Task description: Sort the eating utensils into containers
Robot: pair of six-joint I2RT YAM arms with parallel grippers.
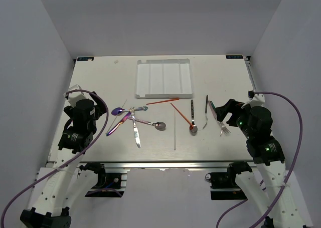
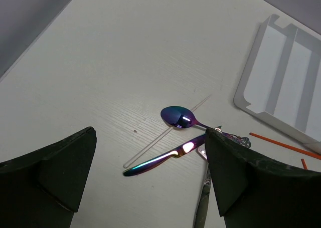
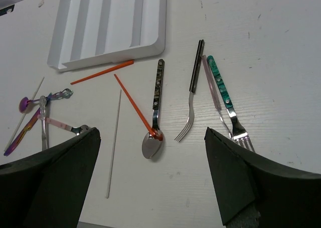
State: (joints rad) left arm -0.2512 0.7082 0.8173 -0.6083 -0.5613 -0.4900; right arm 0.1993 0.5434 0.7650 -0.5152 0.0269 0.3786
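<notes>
Top external view: the left gripper [image 2: 149,138] and right gripper [image 3: 151,135] hung over the left and right sides of the table [image 1: 100,72], each with fingers spread wide and holding nothing. Between them the utensils lay loose on the tabletop: an iridescent purple spoon [image 2: 178,117] and knife [image 2: 160,160] to the left, a black-handled fork [image 3: 193,95] and green-handled fork [image 3: 223,90] to the right. Farthest stood the white divided tray [image 1: 165,94].
</notes>
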